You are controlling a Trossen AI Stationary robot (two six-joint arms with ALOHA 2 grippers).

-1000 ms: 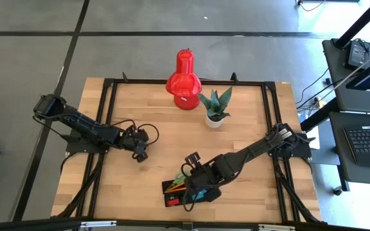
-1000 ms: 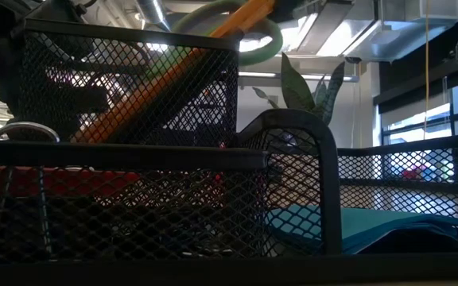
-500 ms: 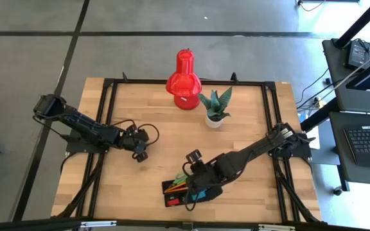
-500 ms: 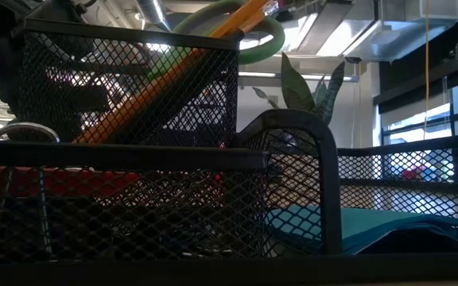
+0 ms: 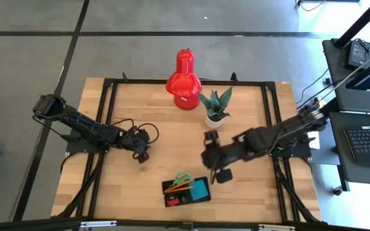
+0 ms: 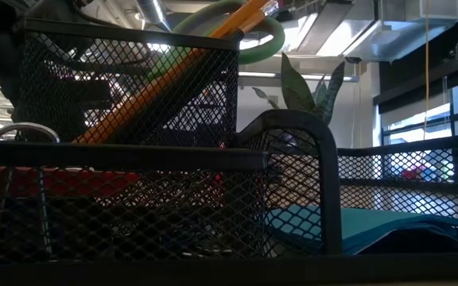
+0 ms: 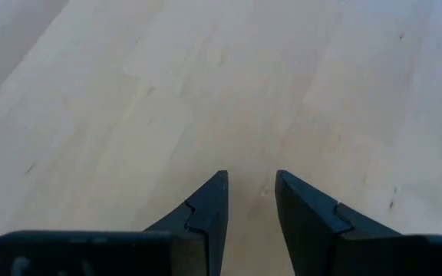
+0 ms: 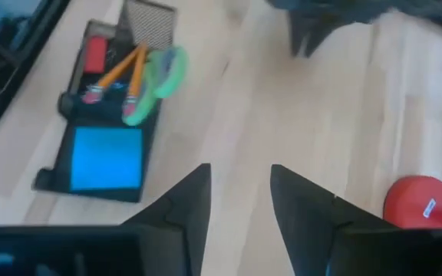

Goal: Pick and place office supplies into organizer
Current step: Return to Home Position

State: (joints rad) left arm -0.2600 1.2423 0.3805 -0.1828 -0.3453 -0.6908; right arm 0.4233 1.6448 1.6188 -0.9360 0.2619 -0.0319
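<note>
The organizer [image 5: 186, 191] is a black mesh tray near the table's near edge. It holds two orange pencils [image 8: 126, 73], green-handled scissors [image 8: 158, 75], a blue note pad [image 8: 106, 157] and a small red piece [image 8: 94, 54]. In the low view the pencils [image 6: 173, 71] and the scissors' handle [image 6: 241, 20] stick up out of its mesh cup [image 6: 126, 87]. My right gripper [image 5: 222, 172] hangs open to the right of the organizer and beyond it; in its wrist view the right gripper [image 8: 240, 172] is empty. My left gripper [image 5: 141, 156] waits open over bare wood at table left, seen as left gripper [image 7: 249, 178].
A big red lamp-like object [image 5: 184, 80] and a white-potted green plant [image 5: 215, 109] stand near the table's far edge. Bare wood lies between the two grippers and around the organizer. Black frame rails run along the table's left and right sides.
My right gripper has drawn back from over the organizer, rising and moving toward the table's right and far side. The organizer, covered by it before, now shows whole. An orange pencil's upper end shifted slightly in the mesh cup, then stayed still.
</note>
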